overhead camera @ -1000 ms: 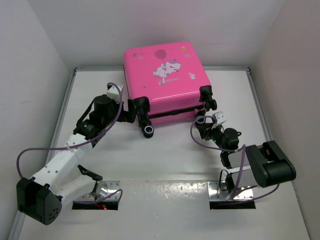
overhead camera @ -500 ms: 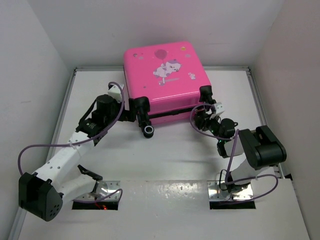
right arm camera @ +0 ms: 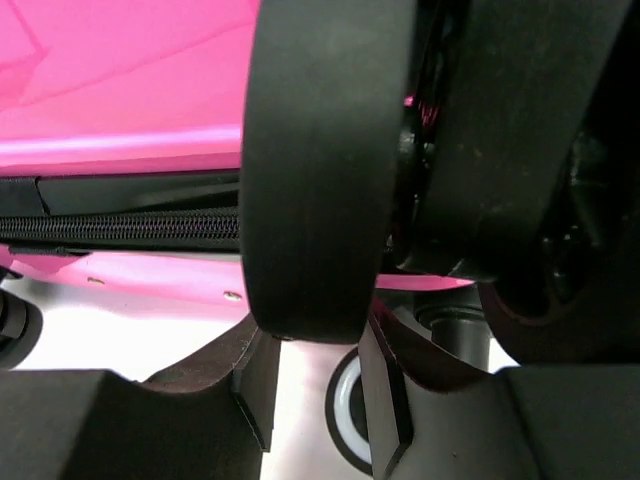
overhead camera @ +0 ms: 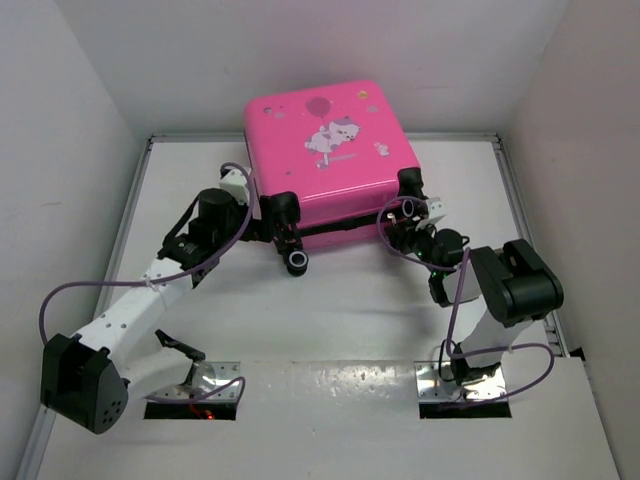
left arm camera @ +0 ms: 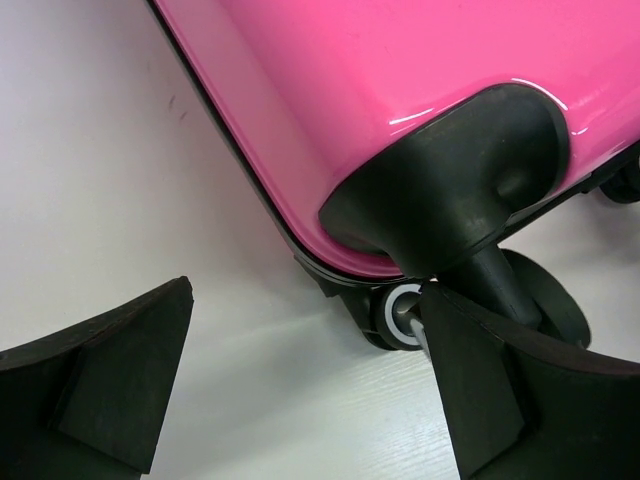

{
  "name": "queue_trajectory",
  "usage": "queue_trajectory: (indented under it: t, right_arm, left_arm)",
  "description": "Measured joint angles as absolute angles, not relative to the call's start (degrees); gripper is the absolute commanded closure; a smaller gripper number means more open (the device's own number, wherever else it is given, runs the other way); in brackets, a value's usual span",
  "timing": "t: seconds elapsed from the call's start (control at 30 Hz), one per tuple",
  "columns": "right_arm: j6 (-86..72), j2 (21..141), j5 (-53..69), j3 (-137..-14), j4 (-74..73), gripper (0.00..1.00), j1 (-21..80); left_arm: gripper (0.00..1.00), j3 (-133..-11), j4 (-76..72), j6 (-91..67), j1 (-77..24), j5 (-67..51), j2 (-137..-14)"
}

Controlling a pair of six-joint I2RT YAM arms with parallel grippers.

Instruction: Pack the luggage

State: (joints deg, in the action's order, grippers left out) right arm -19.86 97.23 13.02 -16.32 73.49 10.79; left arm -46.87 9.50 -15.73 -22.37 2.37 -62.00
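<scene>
The luggage (overhead camera: pixel 325 160) is a bright pink hard-shell suitcase with a white cartoon animal print on its lid. It lies closed at the back of the table, its black zip line facing me. My left gripper (overhead camera: pixel 268 222) is open at the near left corner, its fingers either side of bare table, and the right finger (left arm camera: pixel 500 390) is against a black wheel (left arm camera: pixel 400 315). My right gripper (overhead camera: pixel 405 222) is at the near right corner. Its fingers (right arm camera: pixel 255 385) stand a narrow gap apart under a black wheel (right arm camera: pixel 320 170), with the wheel's lower edge between their tips.
White walls close in the table at the back and on both sides. Another white-rimmed wheel (right arm camera: pixel 345 415) shows behind my right fingers. A loose-looking wheel (overhead camera: pixel 297 263) juts out from the suitcase's near edge toward the middle of the table.
My right gripper has moved forward and left up to the suitcase's near right wheel. The suitcase has shifted slightly back and left. My left arm has followed it a little.
</scene>
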Motion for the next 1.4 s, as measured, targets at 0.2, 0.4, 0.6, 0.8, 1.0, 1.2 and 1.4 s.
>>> queue_trajectory:
  t: [0.2,0.4,0.6,0.8,1.0,1.2,1.4]
  right_arm:
    - [-21.06,97.41,11.64,-16.75,73.47,0.66,12.19]
    - [-21.19,97.27,10.83,-16.69,73.45,0.66,12.38]
    - [-21.19,94.65,10.87,-15.66,73.49,0.66,12.43]
    - [-21.28,93.89,10.59,-15.68,73.69,0.67,12.45]
    - [-21.47,93.86,10.28,-15.99,73.28,0.79,12.43]
    - [-21.54,93.86,10.28,-16.47,72.53,0.91,12.47]
    - [-21.19,93.82,10.92,-16.67,72.14,1.0,12.53]
  left_arm:
    - [0.0,-46.87,9.5,-15.73,-22.63,2.63,-62.78]
    - [0.0,-46.87,9.5,-15.7,-22.96,2.96,-62.96]
    - [0.0,-46.87,9.37,-15.68,-23.31,3.31,-63.55]
    - [0.0,-46.87,9.41,-15.62,-23.7,3.86,-63.61]
    - [0.0,-46.87,9.39,-15.57,-23.7,3.88,-63.64]
    - [0.0,-46.87,9.39,-15.57,-23.7,3.88,-63.64]
    - [0.0,-46.87,9.41,-15.51,-23.7,3.88,-63.55]
